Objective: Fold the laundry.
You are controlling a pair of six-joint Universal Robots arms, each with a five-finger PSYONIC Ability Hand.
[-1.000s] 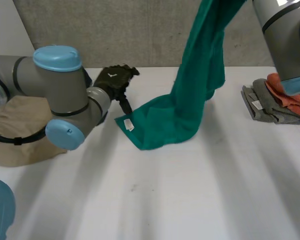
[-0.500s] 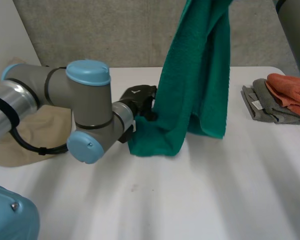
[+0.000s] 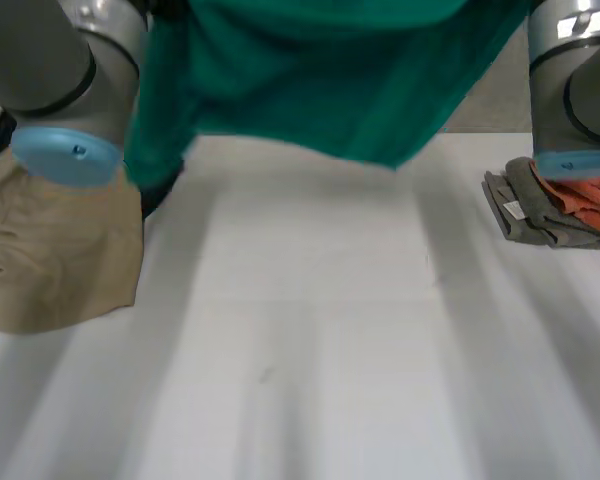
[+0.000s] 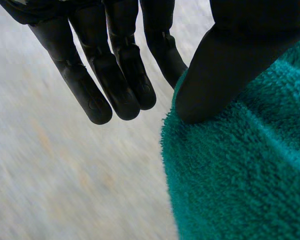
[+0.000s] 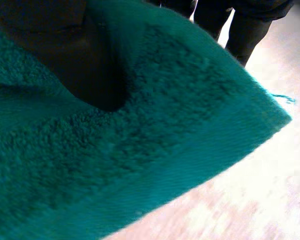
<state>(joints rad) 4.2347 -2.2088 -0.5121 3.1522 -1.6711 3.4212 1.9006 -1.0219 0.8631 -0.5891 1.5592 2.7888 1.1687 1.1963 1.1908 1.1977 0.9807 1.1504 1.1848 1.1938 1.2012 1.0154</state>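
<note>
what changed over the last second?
The left hand moved from the table to the green towel's lower end, pinched it and lifted it. The green towel, which hung from the right hand with its end on the table, now hangs spread between both hands, clear of the table. The folded stack and the tan cloth stayed put.

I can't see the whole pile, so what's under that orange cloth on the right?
A folded grey cloth with a white label lies under the orange cloth, on the table. The right arm covers the pile's far part, so anything else there is hidden.
</note>
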